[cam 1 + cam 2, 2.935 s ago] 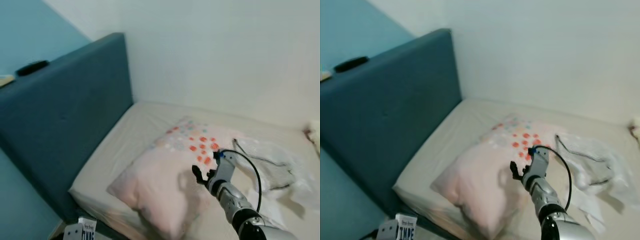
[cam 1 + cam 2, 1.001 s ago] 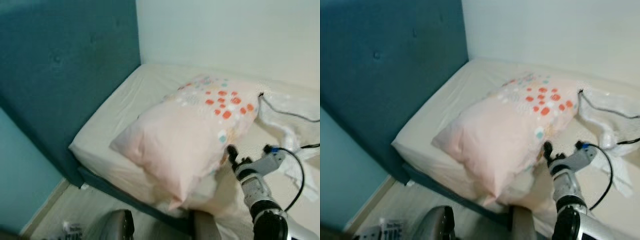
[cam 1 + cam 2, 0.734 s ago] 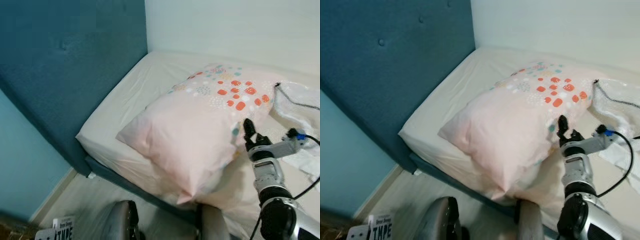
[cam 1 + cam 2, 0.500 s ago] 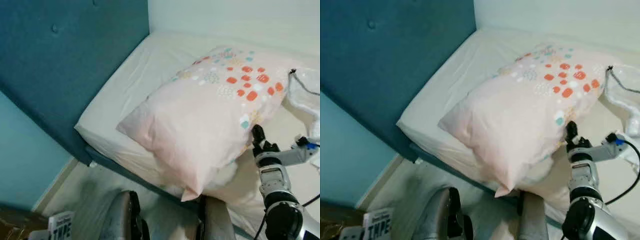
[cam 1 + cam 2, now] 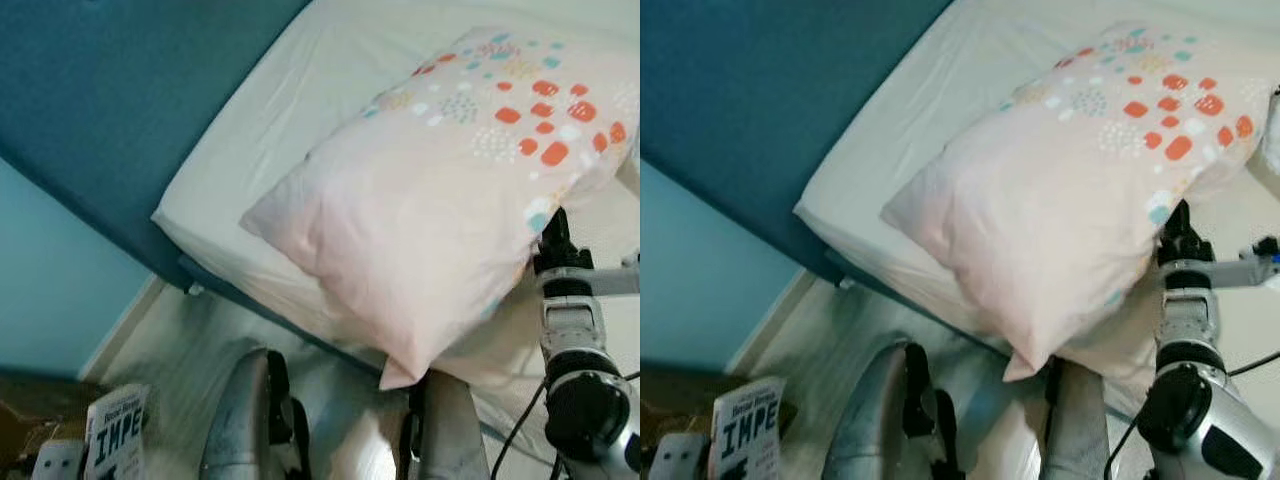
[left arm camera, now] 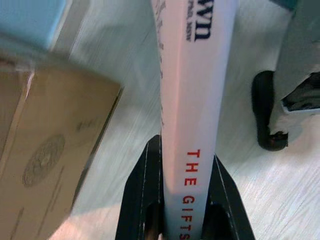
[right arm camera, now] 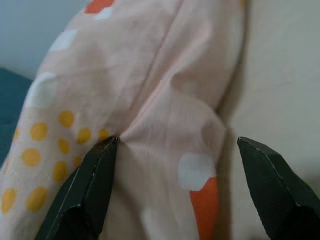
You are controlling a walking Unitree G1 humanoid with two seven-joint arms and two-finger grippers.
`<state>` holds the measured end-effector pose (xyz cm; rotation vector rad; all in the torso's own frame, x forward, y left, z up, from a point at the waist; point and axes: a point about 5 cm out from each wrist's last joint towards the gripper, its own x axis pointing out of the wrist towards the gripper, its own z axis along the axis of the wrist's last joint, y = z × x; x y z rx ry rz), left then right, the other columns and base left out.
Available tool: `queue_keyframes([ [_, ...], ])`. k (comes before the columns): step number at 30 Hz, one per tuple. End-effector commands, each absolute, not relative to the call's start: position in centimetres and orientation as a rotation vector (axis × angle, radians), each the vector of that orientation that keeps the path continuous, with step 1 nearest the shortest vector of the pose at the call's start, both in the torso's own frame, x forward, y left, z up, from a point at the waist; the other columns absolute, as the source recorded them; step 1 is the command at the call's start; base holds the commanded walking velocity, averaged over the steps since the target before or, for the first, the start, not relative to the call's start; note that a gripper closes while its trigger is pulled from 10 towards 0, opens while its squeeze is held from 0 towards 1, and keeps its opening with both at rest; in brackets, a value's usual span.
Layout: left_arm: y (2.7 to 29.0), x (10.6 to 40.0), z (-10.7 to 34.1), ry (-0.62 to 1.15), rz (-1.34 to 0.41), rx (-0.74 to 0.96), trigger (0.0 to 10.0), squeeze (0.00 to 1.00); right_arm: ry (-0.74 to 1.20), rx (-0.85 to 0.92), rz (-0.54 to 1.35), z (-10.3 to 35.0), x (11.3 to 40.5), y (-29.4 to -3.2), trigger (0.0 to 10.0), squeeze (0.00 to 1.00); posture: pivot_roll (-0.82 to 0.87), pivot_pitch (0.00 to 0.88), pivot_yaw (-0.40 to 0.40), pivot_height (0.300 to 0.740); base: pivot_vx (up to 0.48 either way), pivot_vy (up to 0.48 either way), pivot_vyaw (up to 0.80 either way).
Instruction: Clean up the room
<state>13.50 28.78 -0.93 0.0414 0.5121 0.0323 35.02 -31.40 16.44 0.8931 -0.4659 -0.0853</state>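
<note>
Book [image 6: 192,95], spine as seen in the left wrist view: red capitals "THE GIFTS" legible; dark lettering further along, partly cut off, not readable with certainty. Same book's cover in the eye views [image 5: 748,425]: large black letters "IMPE", with a smaller line above, too small to read. No other legible text.
</note>
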Motion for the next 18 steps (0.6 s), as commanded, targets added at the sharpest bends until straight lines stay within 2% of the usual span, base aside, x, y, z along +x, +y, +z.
queue_keyframes([
  [1,29.4,10.5,-1.9,0.616,0.053,0.033,10.0,0.00,-0.468,0.917,-0.059,15.8,34.9,-31.0,10.0,1.00,0.30,0.527,0.111,0.588,0.000,0.000,0.00],
  [5,29.3,9.6,-1.8,0.636,0.053,0.032,10.0,0.00,-0.465,0.916,-0.057,15.9,35.0,-30.9,10.0,1.00,0.31,0.532,0.113,0.588,0.000,0.000,0.00],
  [8,29.4,7.8,-1.8,0.686,0.057,0.036,10.0,0.00,-0.472,0.946,-0.021,16.1,35.3,-30.4,10.0,1.00,0.30,0.542,0.113,0.588,0.000,0.000,0.00],
  [12,29.4,7.3,-1.8,0.708,0.058,0.036,10.0,0.00,-0.496,0.957,0.067,16.6,35.6,-29.7,10.0,1.00,0.30,0.544,0.112,0.588,0.000,0.000,0.00],
  [13,29.2,7.1,-1.8,0.718,0.061,0.032,10.0,0.00,-0.551,0.966,0.212,17.1,35.6,-28.8,10.0,1.00,0.29,0.547,0.106,0.588,0.000,0.000,0.00],
  [14,29.0,7.1,-1.8,0.722,0.059,0.027,10.0,0.00,-0.572,0.967,0.271,17.1,35.4,-28.6,10.0,1.00,0.29,0.547,0.105,0.588,0.000,0.000,0.00],
  [18,28.6,7.0,-2.0,0.727,0.054,0.022,10.0,0.00,-0.586,0.963,0.314,17.0,35.1,-28.6,10.0,1.00,0.29,0.548,0.106,0.588,0.000,0.000,0.00],
])
